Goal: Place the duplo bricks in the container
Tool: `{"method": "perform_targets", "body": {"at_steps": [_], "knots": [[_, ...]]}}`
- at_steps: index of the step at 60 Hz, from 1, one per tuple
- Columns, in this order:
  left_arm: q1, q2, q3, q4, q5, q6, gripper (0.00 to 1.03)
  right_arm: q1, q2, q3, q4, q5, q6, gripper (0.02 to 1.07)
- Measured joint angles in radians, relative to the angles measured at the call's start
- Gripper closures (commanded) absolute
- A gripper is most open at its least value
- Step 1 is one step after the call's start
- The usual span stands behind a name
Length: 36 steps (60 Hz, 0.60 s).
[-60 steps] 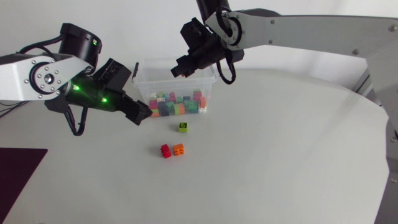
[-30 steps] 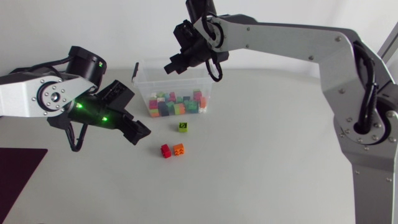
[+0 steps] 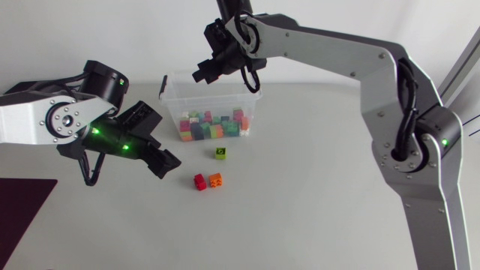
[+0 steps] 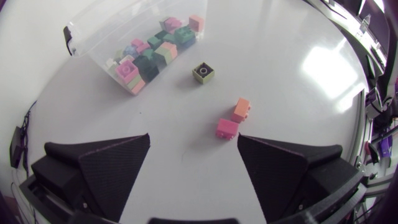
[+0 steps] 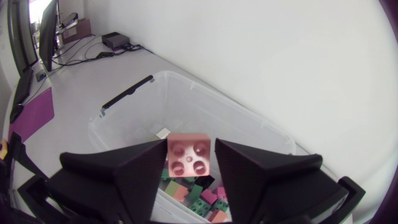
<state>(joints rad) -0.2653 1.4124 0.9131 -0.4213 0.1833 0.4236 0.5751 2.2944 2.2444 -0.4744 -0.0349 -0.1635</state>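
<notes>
The pale pink square duplo brick between the right gripper's fingers shows only its studded face. Seen from overhead, that gripper hides it. The small coloured bricks in the clear plastic container beneath are too tiny to count.

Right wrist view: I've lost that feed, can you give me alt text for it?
A pink brick, studs facing the camera, is clamped between the black jaws over the open clear container. Mixed coloured bricks lie on the container's floor, partly hidden behind the jaws.
</notes>
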Motion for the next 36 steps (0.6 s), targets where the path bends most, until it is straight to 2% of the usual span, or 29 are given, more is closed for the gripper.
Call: {"method": "perform_targets", "body": {"at_steps": [14, 18, 36], "knots": [[0.003, 0.001, 0.0, 0.001, 0.0, 0.0, 0.06, -0.031, 0.023, 0.16, -0.258, -0.021, 0.05, 0.06], [0.0, 0.008, 0.0, 0.002, 0.0, 0.001, 0.06, -0.053, 0.003, 0.159, -0.29, -0.035, 0.057, 0.06], [-0.074, 0.117, 0.0, 0.03, 0.001, 0.023, 0.06, -0.106, -0.294, -0.285, -0.25, -0.058, 0.021, 0.06]]}}
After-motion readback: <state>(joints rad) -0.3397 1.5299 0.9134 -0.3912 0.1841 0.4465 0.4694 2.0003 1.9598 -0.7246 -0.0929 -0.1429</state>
